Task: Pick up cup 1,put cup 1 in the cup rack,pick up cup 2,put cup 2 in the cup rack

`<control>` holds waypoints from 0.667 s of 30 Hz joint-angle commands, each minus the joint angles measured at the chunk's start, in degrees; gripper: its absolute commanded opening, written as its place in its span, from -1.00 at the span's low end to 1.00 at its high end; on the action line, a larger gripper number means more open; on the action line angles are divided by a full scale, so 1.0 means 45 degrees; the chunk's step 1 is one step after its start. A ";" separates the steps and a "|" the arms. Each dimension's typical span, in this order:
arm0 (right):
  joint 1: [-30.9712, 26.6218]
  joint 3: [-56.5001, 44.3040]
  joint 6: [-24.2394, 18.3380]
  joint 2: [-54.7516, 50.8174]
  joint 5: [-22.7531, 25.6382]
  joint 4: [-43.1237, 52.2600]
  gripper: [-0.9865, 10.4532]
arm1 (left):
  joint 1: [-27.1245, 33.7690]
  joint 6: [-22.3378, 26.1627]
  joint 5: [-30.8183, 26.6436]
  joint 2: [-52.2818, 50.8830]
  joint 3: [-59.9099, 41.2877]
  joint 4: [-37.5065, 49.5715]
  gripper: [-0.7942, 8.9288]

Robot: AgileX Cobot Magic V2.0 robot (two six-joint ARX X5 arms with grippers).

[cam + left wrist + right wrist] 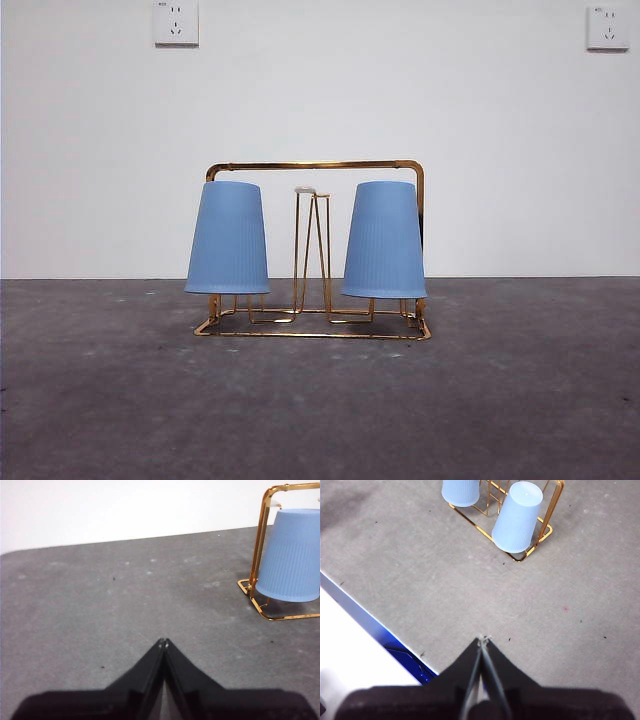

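On cup rack, two cups inverted

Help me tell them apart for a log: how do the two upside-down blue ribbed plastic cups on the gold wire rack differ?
In the front view, the left blue cup hangs over the gold wire rack's left end, the right blue cup over its right end. The left cup's rim sits slightly higher than the right cup's. Both are inverted, ribbed, alike in colour and size.

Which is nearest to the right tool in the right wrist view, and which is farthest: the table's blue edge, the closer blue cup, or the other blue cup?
From the right tool:
1. The table's blue edge, just beside the tool.
2. The closer blue cup, upside down at the near end of the cup rack.
3. The other blue cup, at the rack's far end, partly cut off by the picture's edge.
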 commanded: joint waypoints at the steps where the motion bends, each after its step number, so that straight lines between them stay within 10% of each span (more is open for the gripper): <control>1: -0.0005 -0.0087 0.0131 0.0005 0.0024 -0.0189 -0.83 | 0.0049 -0.0529 0.0063 -0.0034 -0.0136 0.0034 -0.84; 20: -0.0005 -0.0087 0.0131 0.0005 0.0029 -0.0189 -0.83 | 0.0049 -0.0529 0.0063 0.0199 -0.0136 0.0034 -0.84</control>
